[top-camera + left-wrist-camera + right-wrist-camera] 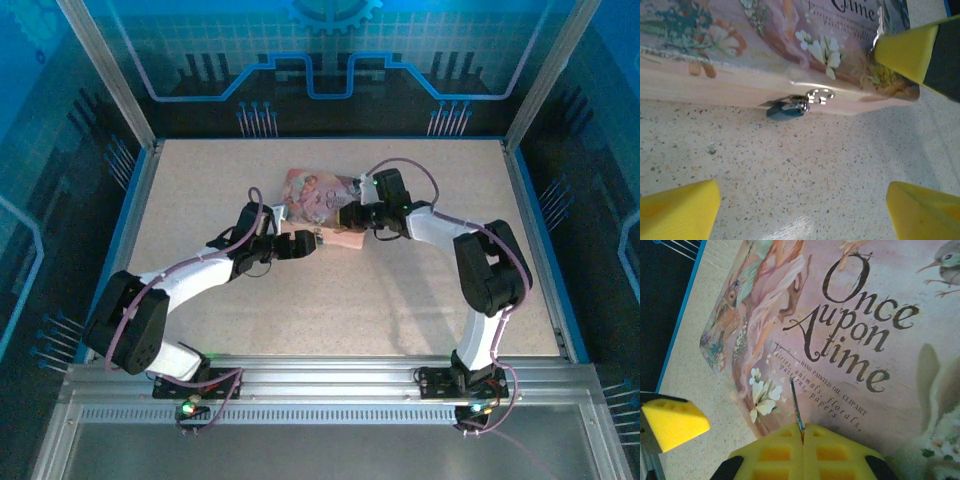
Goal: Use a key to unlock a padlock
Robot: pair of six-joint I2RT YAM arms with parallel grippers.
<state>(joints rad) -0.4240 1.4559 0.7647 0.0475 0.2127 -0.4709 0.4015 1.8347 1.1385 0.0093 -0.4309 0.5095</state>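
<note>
Trouble starts nearest me: my left claw (pixel 801 209) hangs released, its yellow pads spread wide at the bottom corners of the left wrist frame, with bare speckled table (pixel 805 165) between them. Nothing steadies the padlock (pixel 784 111), which sits mid-frame against the near wall of the pink tin box (pixel 715 75), just beside a silver hasp (pixel 817 96). I cannot make out its keyhole. My right claw (pixel 802 446), at the bottom centre of its own frame, is clenched on the key (pixel 796 407), whose thin blade points up across the tin's top. So slim a blade could twist or slip in my grip on meeting the lock. Closing my left pads carelessly could shove the padlock aside. Both claws also crowd one corner of the tin, so they may collide.
</note>
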